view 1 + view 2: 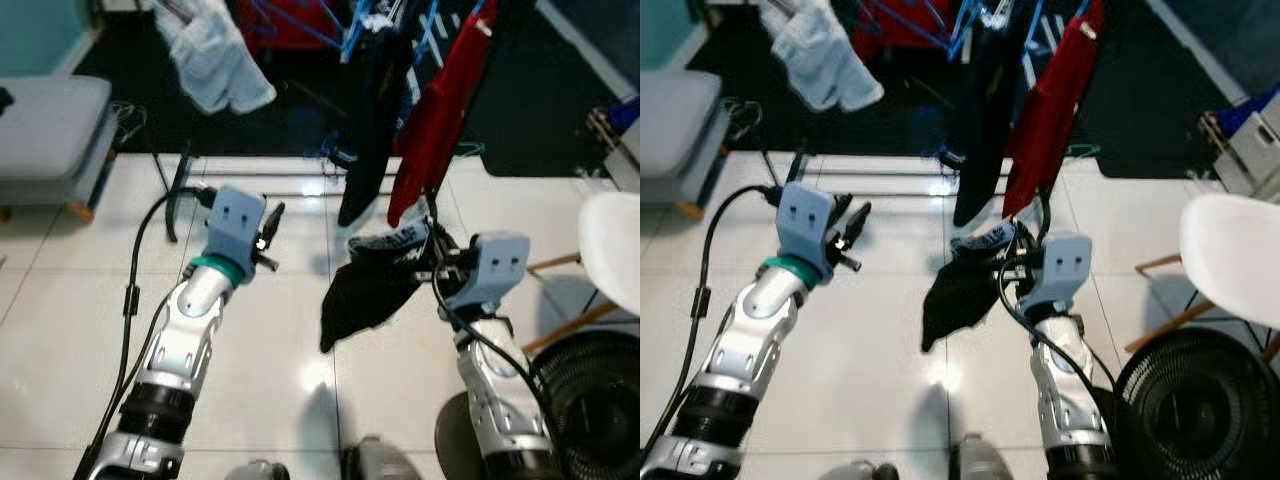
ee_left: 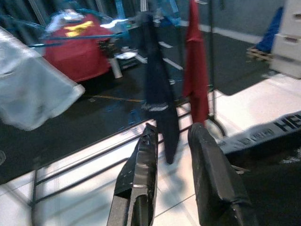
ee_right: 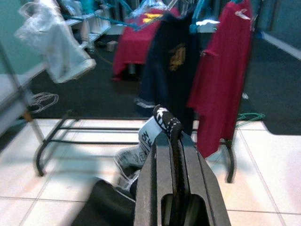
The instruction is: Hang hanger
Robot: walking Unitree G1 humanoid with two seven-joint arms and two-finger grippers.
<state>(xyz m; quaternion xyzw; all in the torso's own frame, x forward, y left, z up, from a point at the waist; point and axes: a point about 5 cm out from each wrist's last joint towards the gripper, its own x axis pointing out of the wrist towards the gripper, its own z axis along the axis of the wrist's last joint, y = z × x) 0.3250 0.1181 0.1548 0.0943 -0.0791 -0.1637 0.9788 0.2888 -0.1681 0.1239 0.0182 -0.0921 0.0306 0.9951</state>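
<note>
My right gripper [image 1: 438,262] is shut on a fold of patterned black cloth that runs between its fingers. From it a black garment [image 1: 368,290] with a grey lettered band [image 3: 149,136] droops toward the floor. The clothes rack [image 1: 176,190] stands just beyond, holding a red shirt [image 1: 440,110], a dark navy garment [image 1: 370,100] and a white garment [image 1: 212,50] on blue hangers. My left gripper [image 1: 270,235] is raised to the left of the garment, open and empty, its fingers [image 2: 141,165] pointing at the rack.
A grey seat [image 1: 50,125] stands at the left and a white chair [image 1: 615,245] at the right, with a black fan [image 1: 590,400] in front of the chair. Dark carpet [image 1: 540,120] lies behind the rack. White tiles [image 1: 280,350] run between my arms.
</note>
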